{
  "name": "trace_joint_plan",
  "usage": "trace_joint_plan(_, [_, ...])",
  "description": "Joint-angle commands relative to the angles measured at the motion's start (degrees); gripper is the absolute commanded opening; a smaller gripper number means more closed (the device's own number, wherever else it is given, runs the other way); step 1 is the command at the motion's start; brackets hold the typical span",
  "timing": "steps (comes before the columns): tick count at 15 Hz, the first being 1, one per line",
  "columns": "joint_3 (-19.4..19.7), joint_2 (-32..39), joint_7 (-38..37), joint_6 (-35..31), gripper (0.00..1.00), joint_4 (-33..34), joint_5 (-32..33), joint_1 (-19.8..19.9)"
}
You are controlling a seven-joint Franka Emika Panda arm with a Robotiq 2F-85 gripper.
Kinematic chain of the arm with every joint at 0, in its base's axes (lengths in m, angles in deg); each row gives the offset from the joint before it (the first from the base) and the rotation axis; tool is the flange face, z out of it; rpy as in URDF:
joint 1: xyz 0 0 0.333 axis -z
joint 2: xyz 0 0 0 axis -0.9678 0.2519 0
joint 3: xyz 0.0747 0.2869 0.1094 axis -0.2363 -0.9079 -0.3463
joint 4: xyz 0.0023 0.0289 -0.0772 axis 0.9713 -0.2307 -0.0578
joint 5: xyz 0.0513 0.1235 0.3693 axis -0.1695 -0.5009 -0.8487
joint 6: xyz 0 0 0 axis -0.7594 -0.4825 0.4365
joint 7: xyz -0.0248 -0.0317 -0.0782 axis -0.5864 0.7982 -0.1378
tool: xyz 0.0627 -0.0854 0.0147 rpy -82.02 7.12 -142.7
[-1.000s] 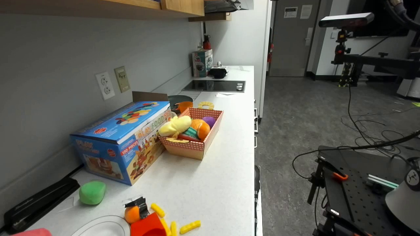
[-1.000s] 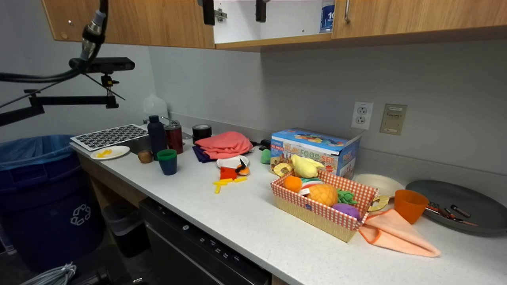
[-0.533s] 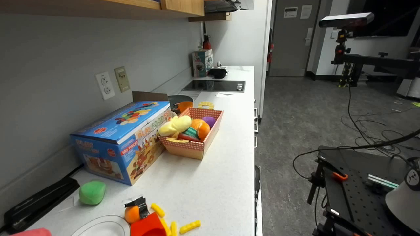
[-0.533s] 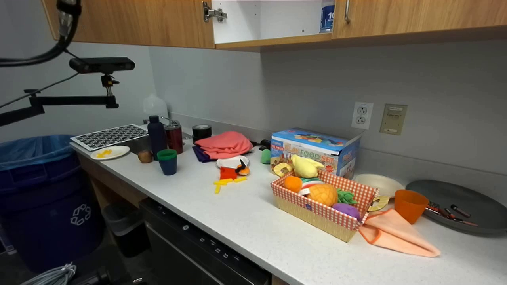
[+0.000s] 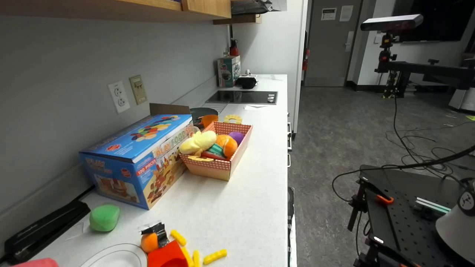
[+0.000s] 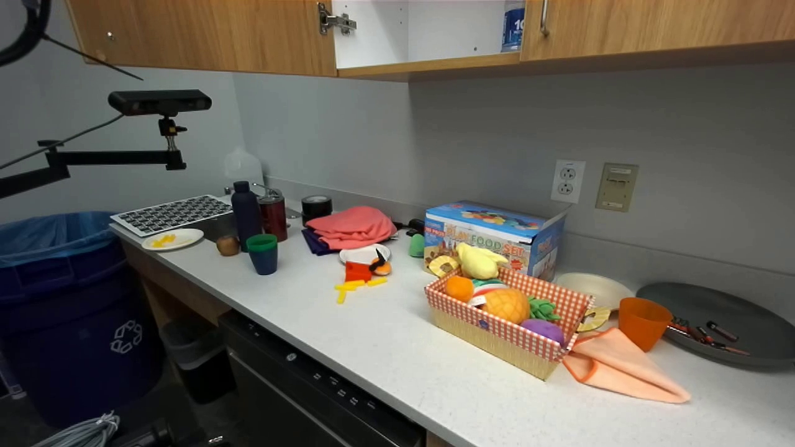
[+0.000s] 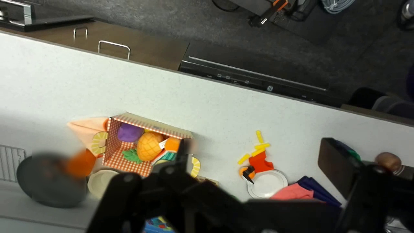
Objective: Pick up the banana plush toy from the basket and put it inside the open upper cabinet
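Note:
The banana plush toy (image 6: 478,261), pale yellow and lumpy, lies on top of other toys at one end of the basket (image 6: 490,344), close to the blue box. Both exterior views show this basket, and in the wrist view its wall (image 7: 158,124) is at the left; there the toy is mostly hidden behind a finger. Above the counter the upper cabinet (image 6: 435,28) stands open, its door (image 6: 205,34) swung aside. High over the counter, my gripper (image 7: 257,153) has its fingers wide apart with nothing between them. Neither exterior view catches it.
A blue play food box (image 6: 490,239) stands behind the basket. Around it lie an orange cup (image 6: 643,323), a dark pan (image 6: 726,320) and a peach cloth (image 6: 627,372). A plastic bottle (image 6: 513,28) stands inside the cabinet. Yellow sticks (image 7: 259,136) lie on the counter.
A second ago my fingertips showed at the top of an exterior view before the open cabinet; they have risen out of it. The arm's cable has shifted up and left. The toys have not moved.

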Motion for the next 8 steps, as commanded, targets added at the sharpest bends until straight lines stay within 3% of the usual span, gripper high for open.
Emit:
trace_joint_plan(1, [0.58, -5.0, -1.42, 2.5, 1.0, -1.28, 0.04, -1.76])
trace_joint_plan(8, [0.8, -4.96, -1.56, 2.71, 1.0, -0.34, 0.82, -2.14])
